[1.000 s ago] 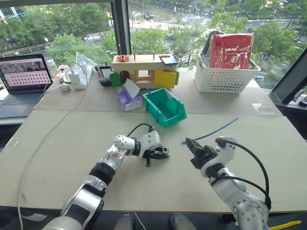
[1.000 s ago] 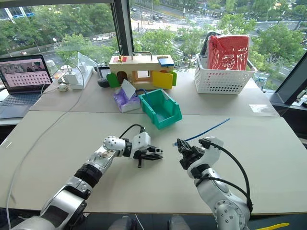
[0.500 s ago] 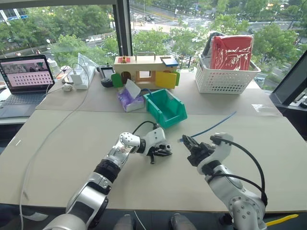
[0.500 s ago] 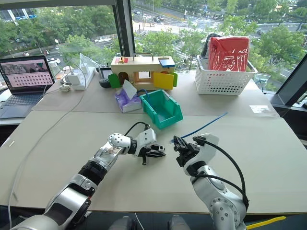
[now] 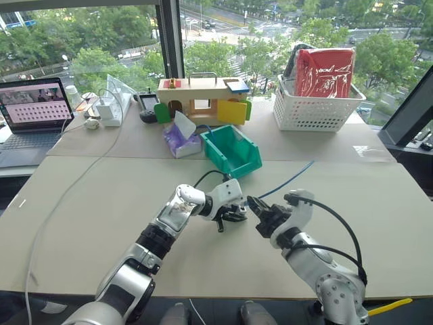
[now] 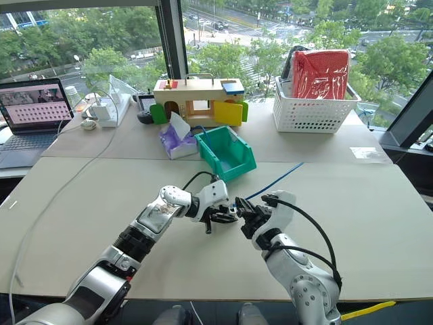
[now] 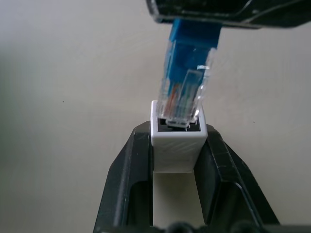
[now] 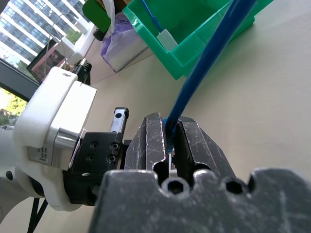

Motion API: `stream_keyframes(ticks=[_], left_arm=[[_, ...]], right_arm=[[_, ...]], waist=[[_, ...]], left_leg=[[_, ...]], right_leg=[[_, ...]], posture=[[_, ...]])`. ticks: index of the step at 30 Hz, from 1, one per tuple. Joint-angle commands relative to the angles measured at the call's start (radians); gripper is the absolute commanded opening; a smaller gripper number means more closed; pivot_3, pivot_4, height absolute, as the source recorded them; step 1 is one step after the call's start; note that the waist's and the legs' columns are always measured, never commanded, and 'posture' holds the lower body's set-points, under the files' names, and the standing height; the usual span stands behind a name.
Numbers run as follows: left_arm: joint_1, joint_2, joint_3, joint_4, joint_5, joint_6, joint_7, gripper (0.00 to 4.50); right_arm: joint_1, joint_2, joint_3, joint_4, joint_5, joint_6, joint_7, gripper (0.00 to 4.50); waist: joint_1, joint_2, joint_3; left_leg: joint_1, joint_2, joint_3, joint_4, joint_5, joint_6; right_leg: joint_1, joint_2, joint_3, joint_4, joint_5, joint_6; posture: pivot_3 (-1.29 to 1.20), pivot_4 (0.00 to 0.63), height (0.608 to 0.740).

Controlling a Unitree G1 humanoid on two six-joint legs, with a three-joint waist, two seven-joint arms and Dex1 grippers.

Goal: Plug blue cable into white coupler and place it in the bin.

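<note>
On the far left a laptop [image 5: 34,108] sits open, and a long white cord [image 5: 74,179] runs from near it across the table [image 5: 101,196] toward the front edge. Behind, along the window, stands a wooden toy house [image 5: 203,98] with colored doors, and in front of it sits a purple tissue pack [image 5: 181,141]. Just to the right of the tissues is the bin [image 5: 233,150], green and open on top, with a white tag and a bit of blue wire lying inside it. In the middle of the table, in front of the bin, the two grippers meet tip to tip. The left gripper [image 7: 177,145] has its two black fingers [image 7: 126,179] squeezed on the sides of the white coupler [image 7: 177,143], holding it with its dark hole facing the other gripper. The clear plug [image 7: 187,97] on the end of the blue cable [image 5: 287,181] sits right at that hole, with its tip just inside the rim and most of it outside, leaning a little. The right gripper [image 8: 170,141] has its fingers pinched tight on the blue cable just behind the plug. From there the cable goes up and off to the right, over the table, near the bin but not in it. Far back on the right is a white lattice basket [image 5: 314,108] with a red bag [image 5: 326,71] in it.
</note>
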Motion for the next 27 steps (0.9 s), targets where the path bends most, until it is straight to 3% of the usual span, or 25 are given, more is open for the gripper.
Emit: stream_keyframes(ticks=[1,27], left_arm=[[-0.031,0.003,-0.001,-0.041,-0.007,0.005,-0.001,0.67],[-0.049,0.005,-0.006,-0.054,-0.004,0.032,0.029,0.67]], right_arm=[[-0.01,0.009,-0.004,-0.005,-0.007,0.005,0.01,0.0],[-0.028,-0.005,0.001,0.006,-0.051,0.102,-0.008,0.0]], waist=[[0.0,0.0,0.0],[0.0,0.0,0.0]], left_leg=[[0.0,0.0,0.0,0.0,0.0,0.0],[0.0,0.0,0.0,0.0,0.0,0.0]], right_leg=[[0.0,0.0,0.0,0.0,0.0,0.0],[0.0,0.0,0.0,0.0,0.0,0.0]], posture=[[0.0,0.15,0.715],[0.0,0.15,0.715]])
